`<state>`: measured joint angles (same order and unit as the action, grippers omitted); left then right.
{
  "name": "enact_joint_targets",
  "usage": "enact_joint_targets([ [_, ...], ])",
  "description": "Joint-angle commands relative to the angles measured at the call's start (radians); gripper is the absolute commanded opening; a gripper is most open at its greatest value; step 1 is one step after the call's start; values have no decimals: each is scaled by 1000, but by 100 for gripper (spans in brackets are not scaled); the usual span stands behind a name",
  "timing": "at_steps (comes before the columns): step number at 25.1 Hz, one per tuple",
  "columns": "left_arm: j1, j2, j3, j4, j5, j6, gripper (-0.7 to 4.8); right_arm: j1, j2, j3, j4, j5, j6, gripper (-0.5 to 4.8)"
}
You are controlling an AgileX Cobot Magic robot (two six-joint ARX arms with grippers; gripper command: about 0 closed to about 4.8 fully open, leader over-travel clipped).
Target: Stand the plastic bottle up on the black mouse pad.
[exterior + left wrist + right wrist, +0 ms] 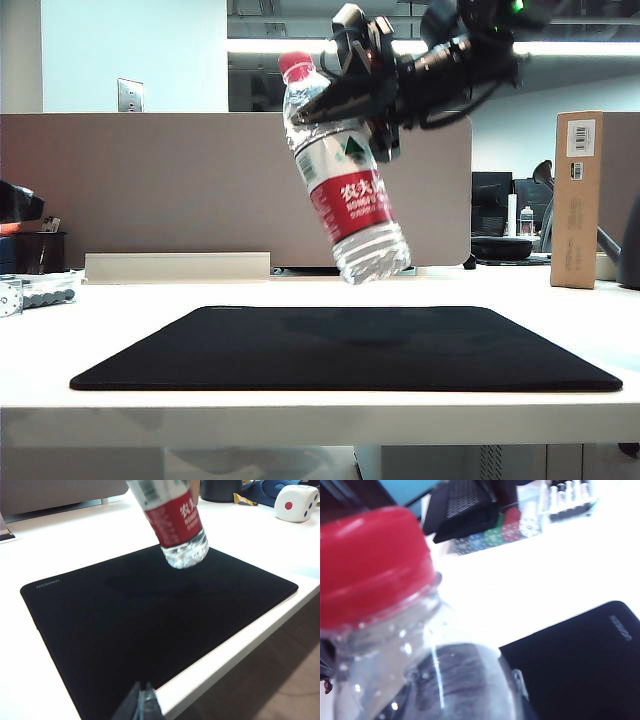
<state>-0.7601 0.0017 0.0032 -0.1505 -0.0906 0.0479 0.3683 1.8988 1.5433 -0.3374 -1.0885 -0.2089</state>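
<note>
Right claw [345,105] clamped on the upper part of the bottle [348,185], well up in the air. Bottle hanging tilted below the claw, red cap up, base clear above the black mouse pad [345,348] on the tabletop [130,300]. Left claw [142,705] off to the left of the pad, tips pinched together, holding nothing.

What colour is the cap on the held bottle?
Red; the clear plastic bottle's cap shows best in the right wrist view.

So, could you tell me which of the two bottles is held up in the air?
The red-capped plastic bottle, tilted in the right gripper; the tiny bottle stands far behind.
</note>
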Motion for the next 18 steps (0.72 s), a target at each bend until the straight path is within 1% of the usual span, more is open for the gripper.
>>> enact_joint_targets([
  [1,0,1,4,10,0,-3,-4,-10,-17,-61,195,-102,11,-6],
  [4,0,1,4,9,1,-3,-4,-10,-16,-94,287,-119,10,-6],
  [9,0,1,4,9,1,-3,-4,-18,-13,-171,500,-118,19,-6],
  [11,0,1,4,9,1,-3,-4,-29,14,-217,655,-128,93,-6],
  [16,0,1,4,9,0,-3,-4,-39,68,-261,784,-172,157,-6],
  [18,0,1,4,9,0,-3,-4,-39,81,-261,787,-171,156,-6],
])
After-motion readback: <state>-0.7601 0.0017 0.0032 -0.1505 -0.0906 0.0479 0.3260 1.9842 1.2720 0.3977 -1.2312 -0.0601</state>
